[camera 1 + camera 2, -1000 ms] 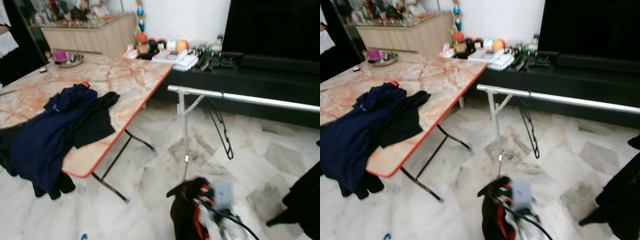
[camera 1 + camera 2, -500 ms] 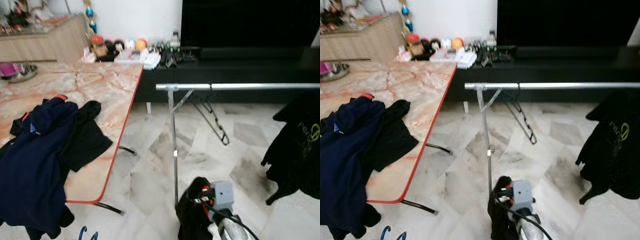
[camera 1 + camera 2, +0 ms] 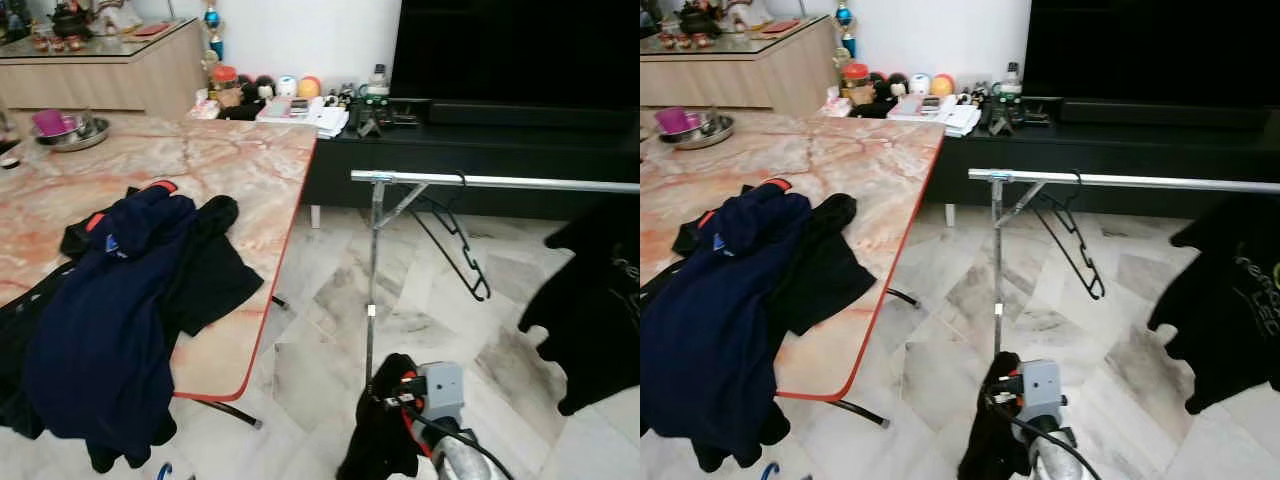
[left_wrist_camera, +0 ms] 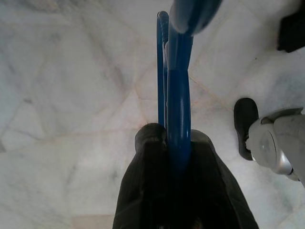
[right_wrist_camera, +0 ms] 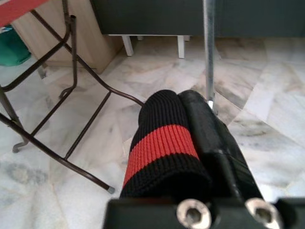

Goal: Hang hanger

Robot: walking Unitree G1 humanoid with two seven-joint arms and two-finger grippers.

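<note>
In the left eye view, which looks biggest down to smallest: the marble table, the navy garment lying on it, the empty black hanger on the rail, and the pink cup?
1. Marble table
2. Navy garment, though it lies nearer the camera, which enlarges it
3. Black hanger
4. Pink cup, far back, so its true size is unsure
</note>
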